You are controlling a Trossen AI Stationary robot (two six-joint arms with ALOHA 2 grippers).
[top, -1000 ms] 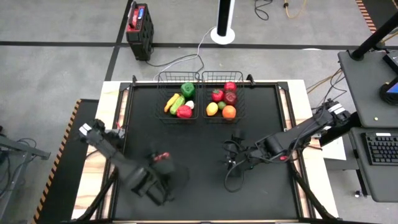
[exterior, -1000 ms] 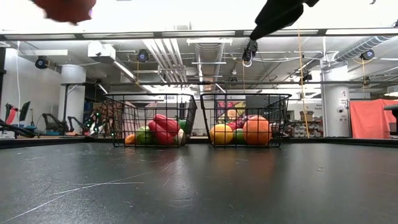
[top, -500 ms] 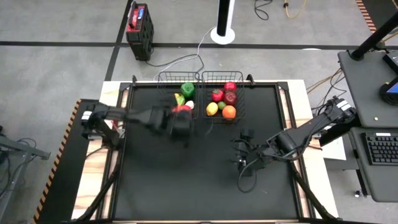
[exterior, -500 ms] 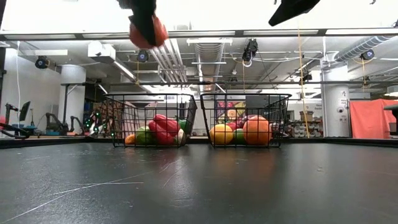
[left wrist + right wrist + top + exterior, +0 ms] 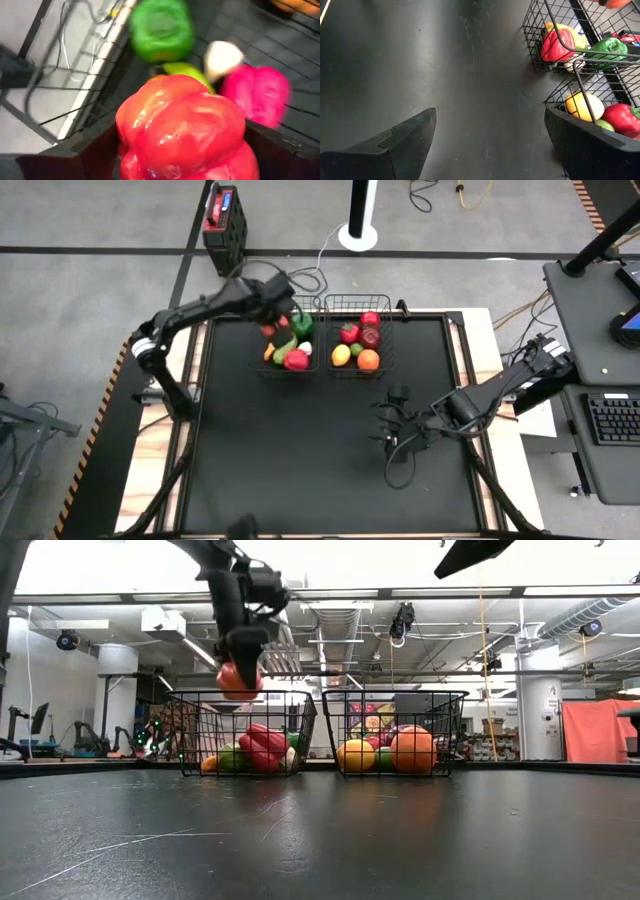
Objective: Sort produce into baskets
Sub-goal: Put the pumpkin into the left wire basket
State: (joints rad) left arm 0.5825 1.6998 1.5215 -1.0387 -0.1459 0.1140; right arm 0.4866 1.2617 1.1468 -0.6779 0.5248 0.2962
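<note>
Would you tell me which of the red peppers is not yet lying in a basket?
The red pepper held by the left gripper, above the left basket; the others lie inside baskets.

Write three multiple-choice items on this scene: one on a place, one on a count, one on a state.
1. Where is the left gripper?
A. Above the left basket
B. Low over the table's near edge
C. Inside the right basket

2. How many baskets stand on the table?
A. One
B. Two
C. Three

3. What is the right gripper doing?
A. Holding a lemon
B. Holding a carrot
C. Open and holding nothing

Answers:
1. A: the low view shows it just above that basket's rim.
2. B: two wire baskets sit side by side.
3. C: its wrist view shows spread fingers with bare table between; the left one grips a red pepper.
</note>
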